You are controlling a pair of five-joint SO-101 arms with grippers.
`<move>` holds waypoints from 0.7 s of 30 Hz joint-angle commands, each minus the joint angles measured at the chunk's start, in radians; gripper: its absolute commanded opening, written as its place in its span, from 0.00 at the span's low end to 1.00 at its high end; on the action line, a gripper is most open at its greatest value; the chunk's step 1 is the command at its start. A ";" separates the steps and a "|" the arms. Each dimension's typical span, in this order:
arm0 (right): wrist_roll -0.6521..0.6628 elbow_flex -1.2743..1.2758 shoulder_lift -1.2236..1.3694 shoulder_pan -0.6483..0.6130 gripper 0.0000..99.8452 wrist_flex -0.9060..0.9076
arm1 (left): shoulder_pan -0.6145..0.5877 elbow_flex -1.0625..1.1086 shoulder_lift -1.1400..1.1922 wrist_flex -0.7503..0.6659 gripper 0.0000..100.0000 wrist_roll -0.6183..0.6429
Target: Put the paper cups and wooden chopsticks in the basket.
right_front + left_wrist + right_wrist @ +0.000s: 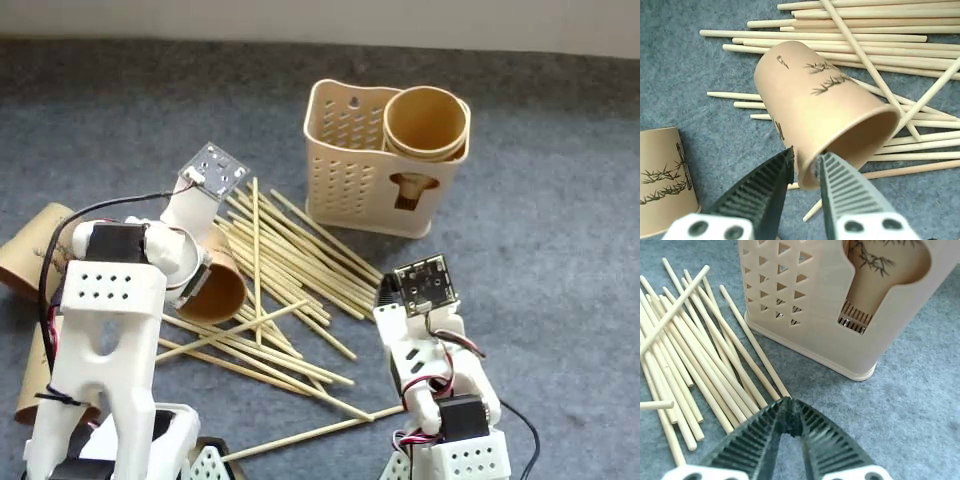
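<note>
Your left gripper is open around the rim of a paper cup (pixel 820 110) that lies on its side over the scattered wooden chopsticks (pixel 865 37). Your right gripper (pixel 790 407) is closed on nothing, near the basket (pixel 815 305), which already holds stacked cups (pixel 425 120).

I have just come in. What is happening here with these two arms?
The left gripper is open around the rim of a paper cup by the scattered wooden chopsticks on the grey mat. The right gripper is shut and empty, near the basket, which already holds stacked cups. No chopstick is in the basket yet, and other cups lie near the left arm.
</note>
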 commanded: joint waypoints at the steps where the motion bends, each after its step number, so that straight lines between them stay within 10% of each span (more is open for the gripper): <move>1: 0.014 0.099 -0.004 -0.007 0.01 -0.024 | 0.018 -0.004 -0.021 -0.054 0.11 0.008; 21: 0.014 0.099 -0.004 -0.007 0.01 -0.024 | 0.019 -0.061 -0.025 -0.074 0.01 0.009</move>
